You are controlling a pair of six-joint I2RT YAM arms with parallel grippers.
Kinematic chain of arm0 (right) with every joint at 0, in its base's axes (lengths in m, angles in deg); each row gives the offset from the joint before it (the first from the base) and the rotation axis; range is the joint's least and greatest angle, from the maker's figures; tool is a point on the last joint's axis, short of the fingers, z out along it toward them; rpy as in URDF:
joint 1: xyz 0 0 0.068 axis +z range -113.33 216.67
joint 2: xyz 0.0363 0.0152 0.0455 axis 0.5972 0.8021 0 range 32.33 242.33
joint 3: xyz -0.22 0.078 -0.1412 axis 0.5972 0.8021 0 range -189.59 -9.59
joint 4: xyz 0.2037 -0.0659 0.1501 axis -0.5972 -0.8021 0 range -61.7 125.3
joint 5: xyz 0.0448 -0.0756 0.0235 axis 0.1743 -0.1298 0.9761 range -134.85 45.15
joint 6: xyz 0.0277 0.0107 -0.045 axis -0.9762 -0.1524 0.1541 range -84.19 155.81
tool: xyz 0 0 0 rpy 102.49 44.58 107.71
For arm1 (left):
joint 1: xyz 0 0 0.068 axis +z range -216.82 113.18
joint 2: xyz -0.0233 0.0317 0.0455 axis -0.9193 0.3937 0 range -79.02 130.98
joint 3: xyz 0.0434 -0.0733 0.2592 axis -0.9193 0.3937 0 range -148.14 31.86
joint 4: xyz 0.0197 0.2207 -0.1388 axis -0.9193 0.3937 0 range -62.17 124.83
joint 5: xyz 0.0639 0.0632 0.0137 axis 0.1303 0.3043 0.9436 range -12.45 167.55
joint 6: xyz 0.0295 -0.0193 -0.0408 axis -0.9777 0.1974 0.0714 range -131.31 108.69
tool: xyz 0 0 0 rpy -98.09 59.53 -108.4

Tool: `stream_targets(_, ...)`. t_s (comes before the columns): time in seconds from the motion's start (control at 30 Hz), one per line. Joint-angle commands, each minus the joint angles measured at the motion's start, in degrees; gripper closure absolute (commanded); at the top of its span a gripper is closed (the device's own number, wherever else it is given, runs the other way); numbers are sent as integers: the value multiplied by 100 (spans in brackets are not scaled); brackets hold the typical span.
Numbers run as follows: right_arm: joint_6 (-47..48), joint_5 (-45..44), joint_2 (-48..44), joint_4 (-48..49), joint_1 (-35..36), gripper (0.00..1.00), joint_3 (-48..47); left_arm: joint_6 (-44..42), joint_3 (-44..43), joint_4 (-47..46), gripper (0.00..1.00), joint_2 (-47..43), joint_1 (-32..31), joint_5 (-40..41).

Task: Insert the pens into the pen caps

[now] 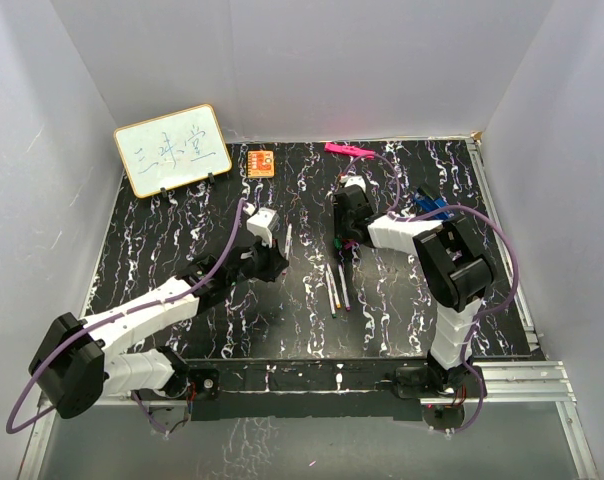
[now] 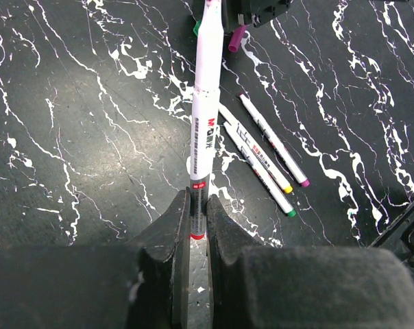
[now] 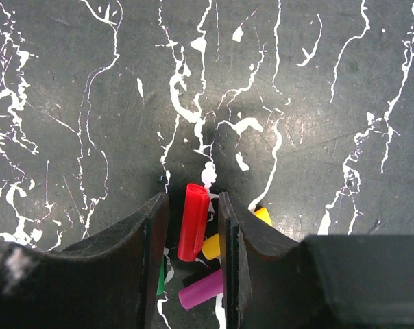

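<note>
Two arms over one marbled table (image 1: 162, 250), four pens and four caps seen.

The flat black tabletop is veined with white; one rectangular whiteboard (image 1: 172, 148) is propped at its far left. Four slender white cylindrical pens are counted: one red-tipped pen (image 2: 203, 123) is clamped by its tip end in the left gripper (image 2: 197, 199), and three are laid close together on the table, yellow-tipped (image 2: 262, 155), green-tipped (image 2: 262, 175) and purple-tipped (image 2: 275, 142). Four short glossy plastic caps are clustered under the right gripper (image 3: 193, 205): the red cap (image 3: 193, 223) is seen between its narrowly spaced jaws, though a firm grip cannot be told, with the yellow cap (image 3: 212, 245), purple cap (image 3: 201, 289) and green cap (image 3: 160, 284) beside it.
</note>
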Motion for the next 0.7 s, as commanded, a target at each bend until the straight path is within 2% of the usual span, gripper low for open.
stream_targets(0.0, 17, -162, 31, -134, 72, 68, -215, -6, -248, -20, 100, -43, 18, -76)
stream_targets(0.23, -109, -182, 1, -221, 126, 70, -89, 4, -232, -32, 100, -43, 19, -87)
stream_targets(0.33, -131, -181, 26, -246, 128, 73, -82, 3, -258, -3, 100, -9, 18, -98)
stream_targets(0.5, -244, -155, 153, -410, 128, 83, -180, 3, -235, -29, 100, -28, 18, -138)
stream_targets(0.6, -331, -90, 175, -511, 128, 97, -214, 12, -225, -22, 100, -62, 18, -138)
stream_targets(0.67, -356, -35, 165, -539, 123, 100, -194, 12, -213, 1, 100, -83, 18, -86)
